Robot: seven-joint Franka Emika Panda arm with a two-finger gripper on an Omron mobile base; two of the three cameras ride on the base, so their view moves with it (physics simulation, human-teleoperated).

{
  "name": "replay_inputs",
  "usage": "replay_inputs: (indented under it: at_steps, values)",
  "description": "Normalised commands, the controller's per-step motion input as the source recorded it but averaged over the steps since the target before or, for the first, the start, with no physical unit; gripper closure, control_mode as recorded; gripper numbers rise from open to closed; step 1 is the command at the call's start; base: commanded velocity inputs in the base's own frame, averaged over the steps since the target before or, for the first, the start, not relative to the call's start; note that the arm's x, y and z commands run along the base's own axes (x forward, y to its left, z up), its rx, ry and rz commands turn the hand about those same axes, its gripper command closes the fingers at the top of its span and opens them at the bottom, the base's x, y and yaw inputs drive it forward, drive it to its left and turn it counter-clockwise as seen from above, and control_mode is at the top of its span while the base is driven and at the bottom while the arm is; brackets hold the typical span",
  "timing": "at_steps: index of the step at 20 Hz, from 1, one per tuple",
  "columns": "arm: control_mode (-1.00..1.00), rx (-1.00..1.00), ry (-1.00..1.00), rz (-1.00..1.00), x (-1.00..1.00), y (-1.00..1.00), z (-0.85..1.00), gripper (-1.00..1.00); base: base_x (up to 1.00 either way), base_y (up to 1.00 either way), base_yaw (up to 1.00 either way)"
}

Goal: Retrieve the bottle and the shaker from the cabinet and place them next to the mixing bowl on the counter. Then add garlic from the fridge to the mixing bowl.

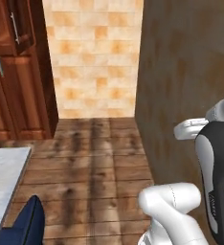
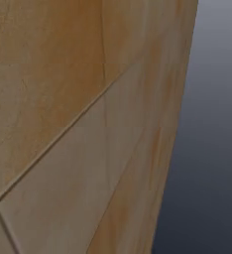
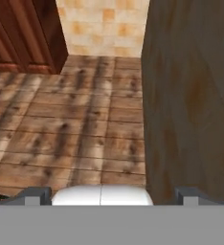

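Nothing sits between the released pincer (image 3: 111, 197) tips; it faces plank floor (image 1: 92, 162), the reddish-brown panelled wooden cabinet (image 1: 18, 76) well apart, likely mid-transit.

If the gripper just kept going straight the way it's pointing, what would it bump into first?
Probably the wooden floor: the open gripper looks down and forward over bare planks. The brown panel stands close on one side; depth is unclear.

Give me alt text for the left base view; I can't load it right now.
The robot's white arm rises at lower right beside a brown wall, over wooden plank floor. The reddish-brown cabinet stands at left, an upper door open, and a marble counter corner shows at lower left.
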Motion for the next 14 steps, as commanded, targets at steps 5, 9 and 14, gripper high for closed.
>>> replay_inputs:
  at_steps: [5,9,14]
  values:
    - [1.0,0.0,0.0,0.0,0.0,0.0,0.0,-1.0,1.0,-0.34,0.5]
    - [1.0,0.0,0.0,0.0,0.0,0.0,0.0,-1.0,1.0,-0.36,0.59]
    - [1.0,0.0,0.0,0.0,0.0,0.0,0.0,-1.0,1.0,-0.43,0.61]
